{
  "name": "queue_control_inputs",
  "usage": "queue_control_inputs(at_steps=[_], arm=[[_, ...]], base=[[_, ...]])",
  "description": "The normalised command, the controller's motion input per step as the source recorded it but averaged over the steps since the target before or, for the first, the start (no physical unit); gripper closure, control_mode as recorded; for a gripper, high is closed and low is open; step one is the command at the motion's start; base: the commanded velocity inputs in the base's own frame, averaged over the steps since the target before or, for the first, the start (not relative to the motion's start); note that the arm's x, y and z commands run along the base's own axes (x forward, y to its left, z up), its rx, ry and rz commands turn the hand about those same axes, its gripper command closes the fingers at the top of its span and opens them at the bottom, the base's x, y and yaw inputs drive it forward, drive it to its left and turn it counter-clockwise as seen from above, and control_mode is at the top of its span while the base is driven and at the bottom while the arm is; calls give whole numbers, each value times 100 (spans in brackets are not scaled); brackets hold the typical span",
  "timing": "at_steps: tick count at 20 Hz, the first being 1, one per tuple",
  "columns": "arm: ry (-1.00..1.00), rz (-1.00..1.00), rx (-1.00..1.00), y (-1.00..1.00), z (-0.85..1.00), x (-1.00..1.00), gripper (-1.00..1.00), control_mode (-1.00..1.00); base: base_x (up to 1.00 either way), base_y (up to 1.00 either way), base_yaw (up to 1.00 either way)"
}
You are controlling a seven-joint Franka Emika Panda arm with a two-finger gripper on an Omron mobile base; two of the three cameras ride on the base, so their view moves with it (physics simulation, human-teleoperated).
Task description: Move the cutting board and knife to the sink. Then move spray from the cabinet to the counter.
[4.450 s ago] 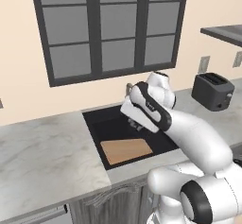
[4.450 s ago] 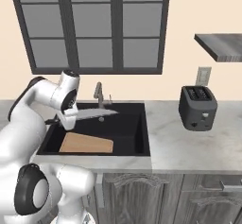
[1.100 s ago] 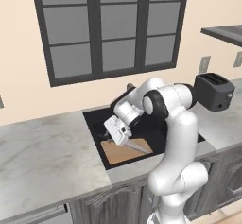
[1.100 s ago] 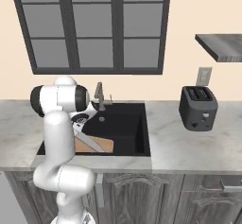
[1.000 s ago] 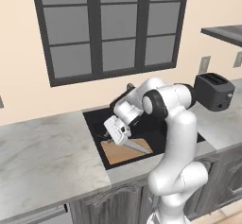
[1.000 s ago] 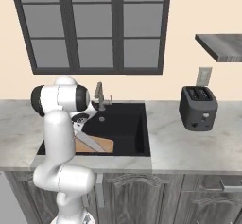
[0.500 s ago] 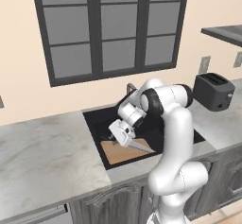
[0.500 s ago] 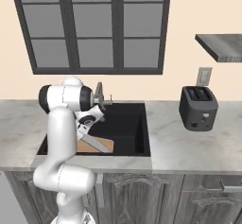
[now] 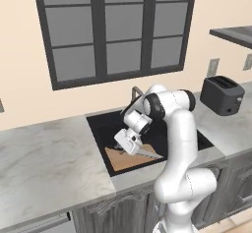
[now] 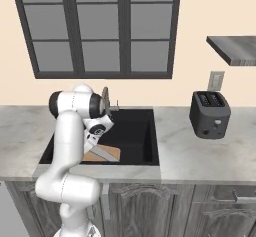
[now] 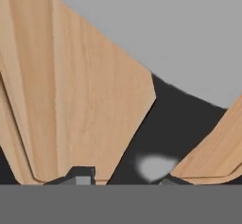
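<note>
One black sink (image 9: 101, 124) is seen, set into the grey counter (image 9: 44, 153) under one big window (image 9: 113, 28). One cutting board (image 9: 120, 158) is lying inside the sink, at the front, close to the counter's edge. One knife (image 9: 146, 152) is seen over the board, with its grey blade pointing away from the robot's hand. The gripper (image 9: 129, 147) is held low in the sink, right above the board, and the knife's handle end is at it. From these pictures it cannot be told for sure whether the claw is pinching the knife or spread apart. In the hand view, the wood of the board is seen very close up. One faucet (image 10: 106, 98) stands behind the sink. One dark toaster (image 10: 209, 114) is set on the counter, well apart from the sink. One grey shelf (image 10: 235, 48) is seen high on the wall above the toaster.
</note>
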Motion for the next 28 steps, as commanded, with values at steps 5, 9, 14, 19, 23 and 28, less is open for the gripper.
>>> queue_control_inputs(at_steps=[5, 9, 14, 19, 23, 28], arm=[[3, 1, 1, 9, -20, 0, 100, -100], [4, 0, 1, 16, -21, 0, 100, -100], [0, 0, 2, 15, -20, 0, 100, -100], [0, 0, 1, 5, -7, -1, -100, -100], [0, 0, 0, 0, 0, -7, -100, -100], [0, -1, 0, 0, 2, -12, -100, -100]], base=[[0, 0, 0], [0, 0, 0], [0, 0, 0], [0, 0, 0], [0, 0, 0], [0, 0, 0]])
